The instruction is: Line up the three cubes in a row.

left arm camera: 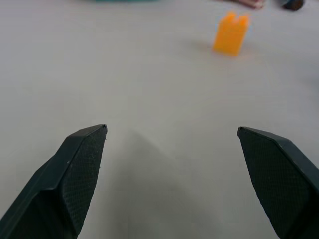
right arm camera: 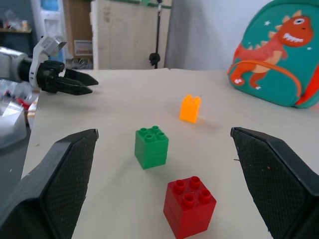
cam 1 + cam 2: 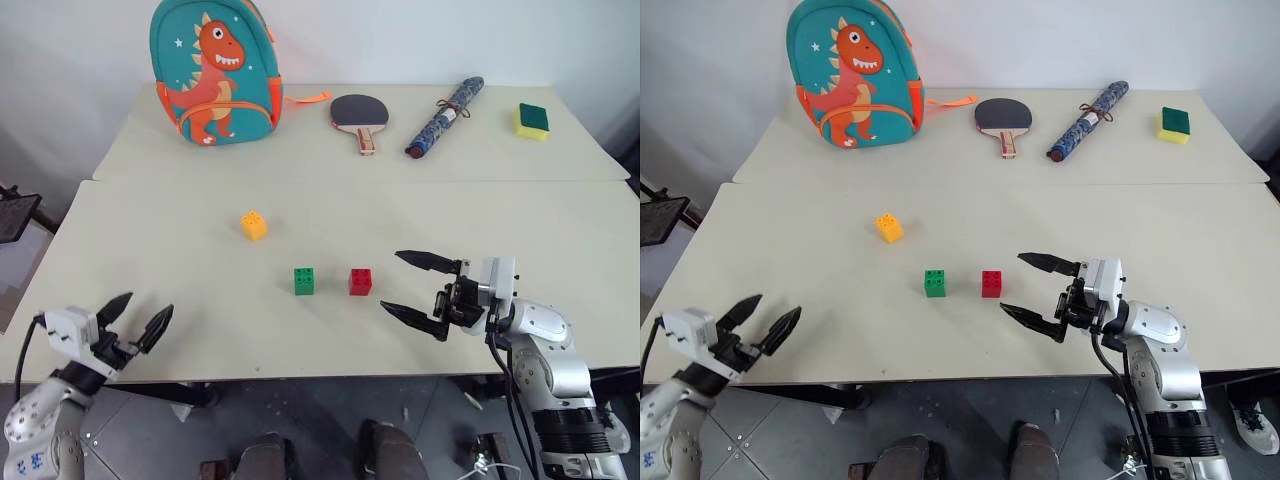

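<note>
From the head camera's left eye, the green cube (image 3: 304,281) and the red cube (image 3: 360,282) sit near each other toward the front of the table (image 3: 200,190), close but apart, while the yellow-orange cube (image 3: 254,225) lies farther back and to the left, out of line with them. The right gripper (image 3: 412,287) hangs just beside the red cube with its jaws spread and nothing between them; the left gripper (image 3: 135,321) is at the table's front left corner, well apart from all three, also spread and empty. The left wrist view looks between two wide-set fingers (image 1: 70,179) across bare tabletop to the yellow-orange cube beyond. The right wrist view frames the red cube nearest, the green one behind it and the yellow-orange one farther off. These are studded plastic bricks, so they will likely be light, rigid and somewhat slick; I would pinch one across two flat opposite side walls, low enough to clear the studs, or simply nudge it, since it should slide easily
</note>
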Motion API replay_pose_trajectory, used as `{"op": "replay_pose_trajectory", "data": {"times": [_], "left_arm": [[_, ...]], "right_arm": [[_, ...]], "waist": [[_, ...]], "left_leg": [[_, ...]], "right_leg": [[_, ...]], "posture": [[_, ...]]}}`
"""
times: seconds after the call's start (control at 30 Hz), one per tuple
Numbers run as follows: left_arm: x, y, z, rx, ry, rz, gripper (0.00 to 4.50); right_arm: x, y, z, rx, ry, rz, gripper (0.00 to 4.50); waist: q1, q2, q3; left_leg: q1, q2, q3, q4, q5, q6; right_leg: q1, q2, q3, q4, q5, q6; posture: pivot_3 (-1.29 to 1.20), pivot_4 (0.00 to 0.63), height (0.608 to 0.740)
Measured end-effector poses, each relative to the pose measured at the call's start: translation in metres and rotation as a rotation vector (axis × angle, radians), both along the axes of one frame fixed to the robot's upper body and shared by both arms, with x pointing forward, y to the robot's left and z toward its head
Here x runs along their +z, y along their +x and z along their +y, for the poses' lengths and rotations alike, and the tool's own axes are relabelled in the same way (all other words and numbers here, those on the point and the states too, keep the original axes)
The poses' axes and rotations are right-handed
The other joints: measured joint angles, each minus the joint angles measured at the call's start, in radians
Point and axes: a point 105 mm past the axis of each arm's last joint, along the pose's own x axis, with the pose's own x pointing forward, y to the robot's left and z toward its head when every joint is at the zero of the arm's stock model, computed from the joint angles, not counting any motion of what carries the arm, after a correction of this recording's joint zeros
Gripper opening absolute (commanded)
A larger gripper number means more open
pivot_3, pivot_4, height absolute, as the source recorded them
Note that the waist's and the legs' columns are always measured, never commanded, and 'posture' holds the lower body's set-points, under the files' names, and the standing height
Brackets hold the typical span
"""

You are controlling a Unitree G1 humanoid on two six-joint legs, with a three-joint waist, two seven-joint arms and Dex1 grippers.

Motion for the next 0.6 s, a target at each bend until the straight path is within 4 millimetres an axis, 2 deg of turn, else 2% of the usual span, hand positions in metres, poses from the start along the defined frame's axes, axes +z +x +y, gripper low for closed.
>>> {"op": "replay_pose_trajectory", "data": {"times": [0.07,0.17,0.23,0.37,0.6], "left_arm": [[0.012,0.016,-0.011,-0.055,0.018,-0.043,4.46],[0.042,0.048,-0.033,-0.169,0.058,-0.132,4.46],[0.05,0.07,-0.045,-0.248,0.099,-0.139,4.46],[0.055,0.116,-0.068,-0.338,0.152,-0.099,4.46],[0.051,0.153,-0.088,-0.399,0.185,-0.06,4.46]], "right_arm": [[0.001,0.002,-0.003,-0.008,-0.013,-0.005,4.5],[0.004,0.004,-0.004,-0.009,-0.014,-0.018,4.5],[0.004,0.004,-0.005,-0.015,-0.02,-0.016,4.5],[0.003,0.004,-0.007,-0.029,-0.025,-0.01,4.5],[-0.005,-0.001,-0.012,-0.088,-0.036,0.007,4.5]], "waist": [[0.012,0.0,0.0],[0.014,0.0,0.0],[0.012,0.0,0.0],[0.007,0.0,0.0],[-0.015,0.0,0.0]], "left_leg": [[0.0,0.0,0.0,0.001,0.0,0.0],[0.0,0.0,0.001,0.001,0.001,0.0],[0.0,0.0,0.003,0.0,0.001,0.0],[0.0,-0.001,0.004,-0.001,0.001,0.0],[0.0,-0.001,0.004,-0.003,0.0,0.0]], "right_leg": [[0.0,0.0,0.0,0.0,0.0,-0.001],[0.0,0.0,0.0,0.001,0.001,-0.002],[-0.001,0.001,0.0,0.002,0.001,-0.002],[-0.001,0.001,-0.003,0.0,0.001,-0.001],[-0.001,0.001,-0.006,-0.001,0.001,0.0]], "posture": [[0.0,0.15,0.74],[0.0,0.15,0.74],[0.0,0.15,0.74],[0.0,0.15,0.74],[0.0,0.15,0.74]]}}
